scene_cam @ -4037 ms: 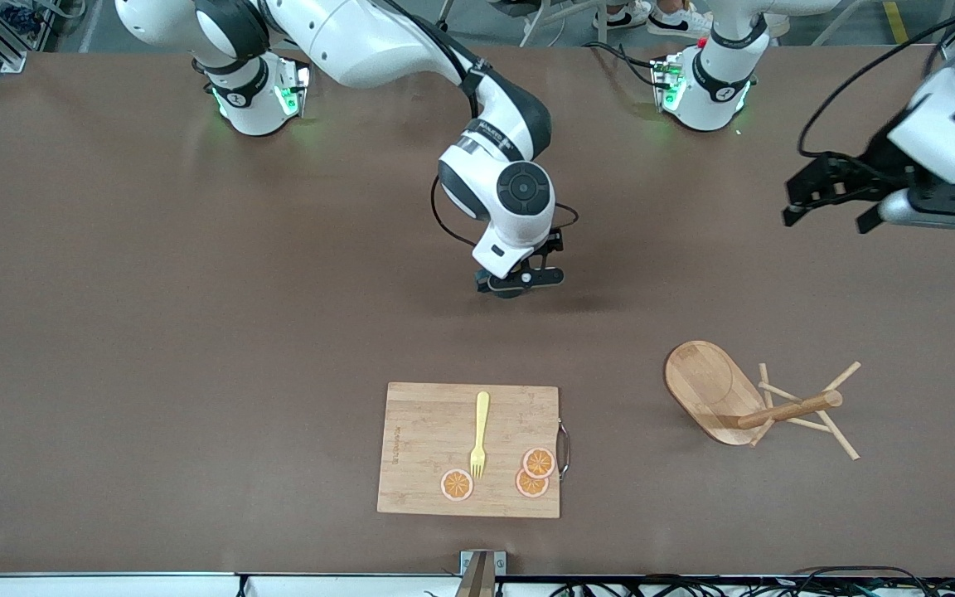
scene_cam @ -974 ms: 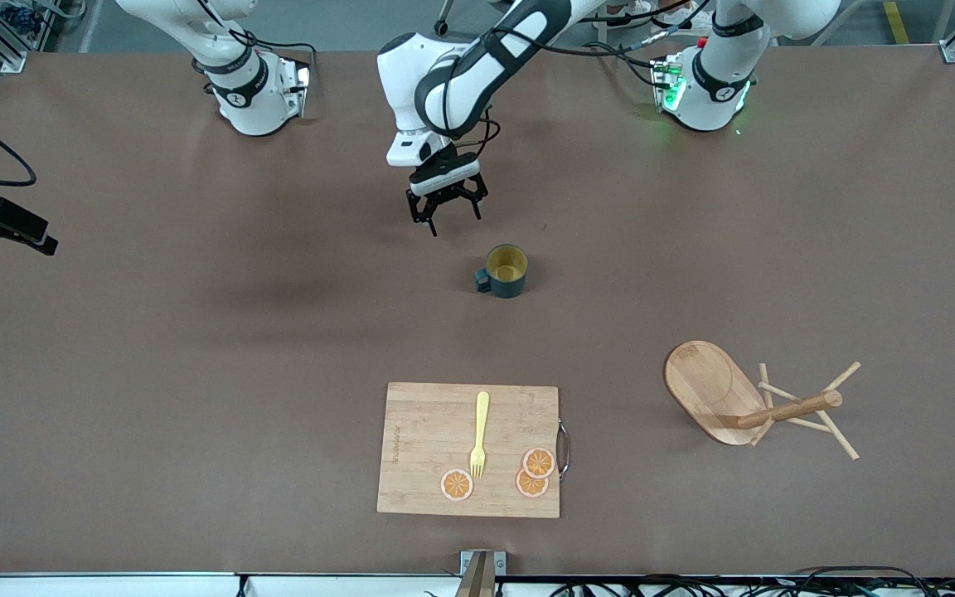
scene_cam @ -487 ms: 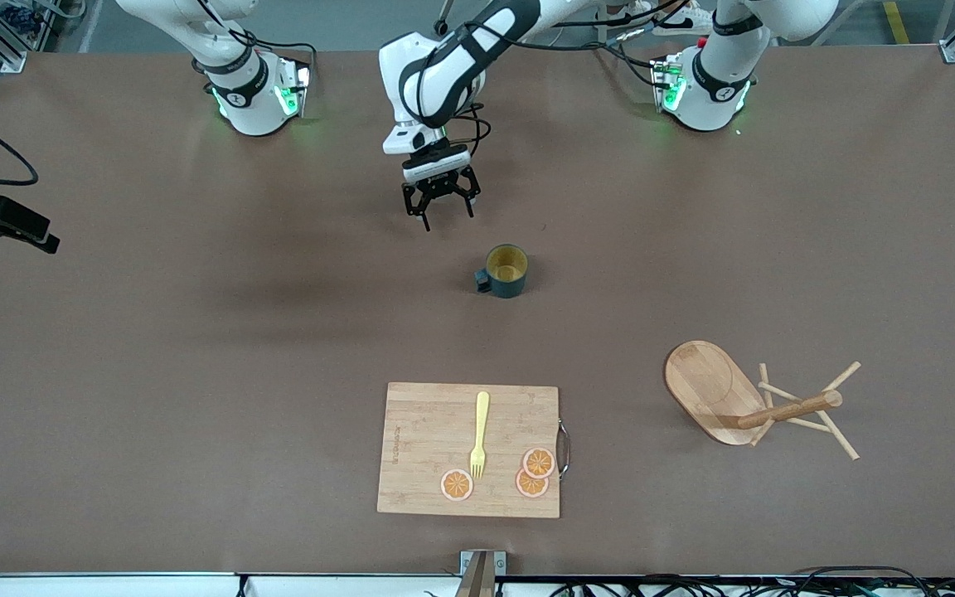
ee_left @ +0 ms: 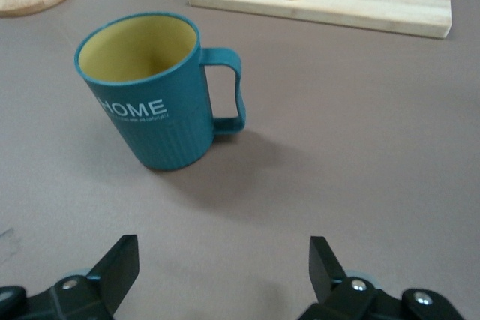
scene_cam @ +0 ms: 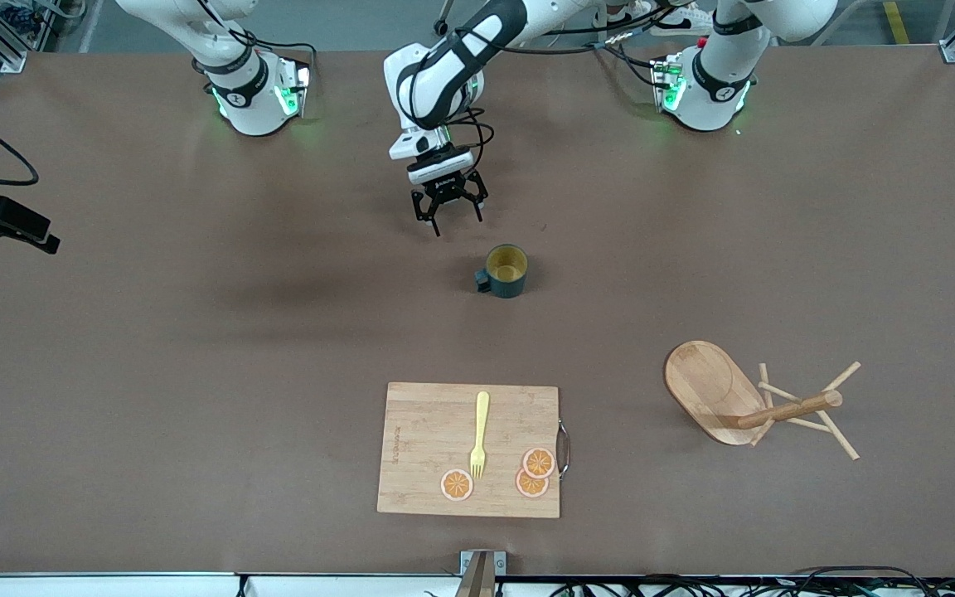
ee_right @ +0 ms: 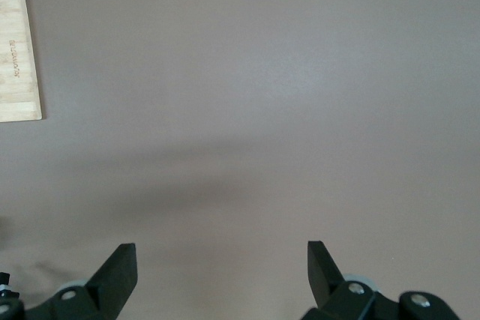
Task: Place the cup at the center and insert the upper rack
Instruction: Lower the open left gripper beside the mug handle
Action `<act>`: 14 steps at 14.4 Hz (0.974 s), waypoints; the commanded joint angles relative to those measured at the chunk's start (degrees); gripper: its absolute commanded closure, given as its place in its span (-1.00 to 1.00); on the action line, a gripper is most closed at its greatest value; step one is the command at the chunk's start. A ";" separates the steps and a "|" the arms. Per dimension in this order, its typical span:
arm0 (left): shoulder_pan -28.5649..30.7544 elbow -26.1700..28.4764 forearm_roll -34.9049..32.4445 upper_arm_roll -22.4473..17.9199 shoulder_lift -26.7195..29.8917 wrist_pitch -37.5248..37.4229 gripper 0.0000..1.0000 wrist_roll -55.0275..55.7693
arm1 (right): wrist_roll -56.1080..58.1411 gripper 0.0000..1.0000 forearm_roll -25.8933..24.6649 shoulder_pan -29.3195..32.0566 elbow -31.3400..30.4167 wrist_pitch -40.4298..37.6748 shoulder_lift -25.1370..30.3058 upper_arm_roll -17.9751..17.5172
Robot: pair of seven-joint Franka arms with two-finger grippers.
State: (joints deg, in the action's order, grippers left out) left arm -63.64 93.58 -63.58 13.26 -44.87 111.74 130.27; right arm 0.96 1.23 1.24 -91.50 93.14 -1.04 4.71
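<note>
The dark teal cup (scene_cam: pixel 506 271) with a yellow inside stands upright near the table's middle, handle toward the right arm's end. It also shows in the left wrist view (ee_left: pixel 150 95). My left gripper (scene_cam: pixel 454 222) (ee_left: pixel 223 252) is open and empty, low over the table just short of the cup. The wooden upper rack (scene_cam: pixel 705 390) lies on its side toward the left arm's end, its post (scene_cam: pixel 788 410) and pegs resting on the table. My right gripper (scene_cam: pixel 38 239) (ee_right: pixel 221 256) is open and empty, waiting over the right arm's end of the table.
A rectangular cutting board (scene_cam: pixel 469 448) lies nearer the front camera than the cup. It carries a yellow fork (scene_cam: pixel 479 435) and three orange slices (scene_cam: pixel 531 473). Its edge shows in the right wrist view (ee_right: pixel 16 58).
Four seconds ago the right arm hung over the cup's spot; it has since withdrawn, leaving the cup standing. The left gripper swung in and, in the last half second, edged toward the cup.
</note>
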 commanded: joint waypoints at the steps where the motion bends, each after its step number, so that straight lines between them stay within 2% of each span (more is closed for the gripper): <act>1: -0.87 -5.50 -5.22 -0.51 -4.25 -3.53 -1.00 1.82 | 0.36 -1.00 -1.05 -0.28 -1.14 0.46 1.30 -0.06; 7: -0.87 -6.47 -7.00 -0.60 -5.49 -6.00 -1.00 2.00 | 0.36 -1.00 -1.05 -0.28 -1.14 0.37 1.30 0.03; 9: -0.87 -10.23 -7.00 -0.60 -7.42 -8.71 -1.00 2.18 | 0.36 -1.00 -1.05 -0.28 -1.14 0.37 1.30 0.03; 11: -0.87 -13.50 -6.91 -2.26 -8.65 -9.87 -1.00 2.26 | 0.36 -1.00 -1.05 -0.28 -1.14 0.37 1.30 0.03; 14: -1.22 -14.56 -6.91 -3.50 -8.92 -9.87 -1.00 3.84 | 0.36 -1.00 -1.05 -0.28 -1.14 0.37 1.30 0.03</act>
State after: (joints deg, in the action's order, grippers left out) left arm -63.80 82.01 -69.52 10.82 -51.91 103.42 132.44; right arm 0.96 1.22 1.24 -91.49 93.20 -1.03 4.71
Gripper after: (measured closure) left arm 0.000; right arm 0.000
